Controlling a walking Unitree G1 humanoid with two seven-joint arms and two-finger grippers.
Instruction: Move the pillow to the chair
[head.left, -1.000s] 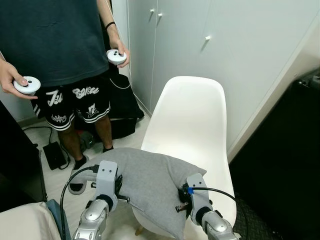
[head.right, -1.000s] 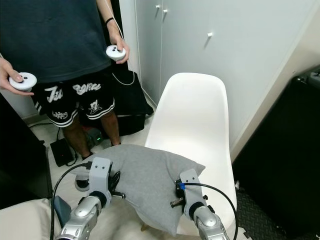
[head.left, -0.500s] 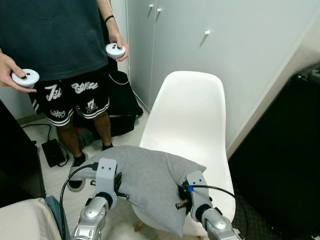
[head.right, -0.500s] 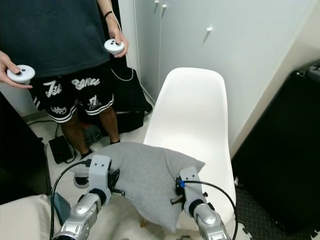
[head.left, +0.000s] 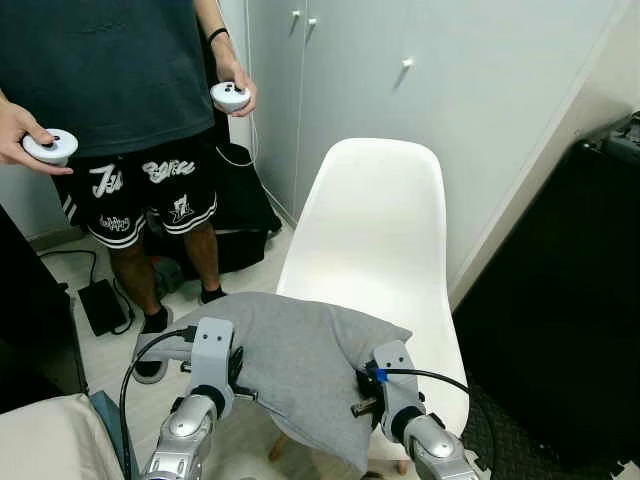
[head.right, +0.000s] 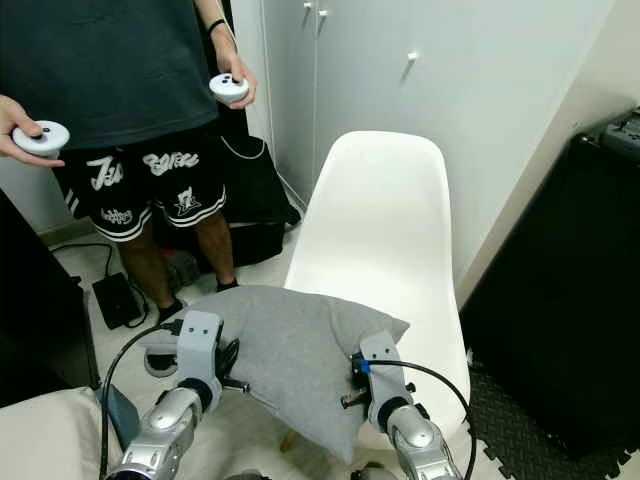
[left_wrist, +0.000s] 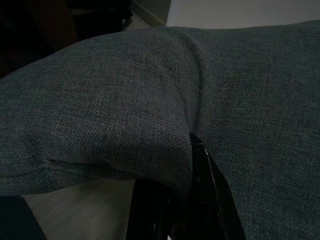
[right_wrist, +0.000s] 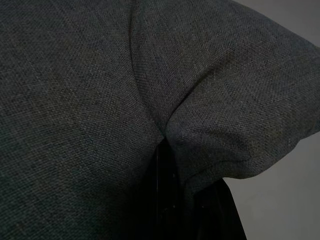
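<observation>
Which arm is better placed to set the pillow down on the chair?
Right, slightly. The right gripper pinches the pillow edge already over the chair seat; the left gripper holds the edge off its side.

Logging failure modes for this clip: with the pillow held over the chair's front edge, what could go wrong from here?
The grey pillow is pinched only at its sides by the left gripper and right gripper, so the fabric may slip. It hangs past the front edge of the white chair; released here, it might slide to the floor.
</observation>
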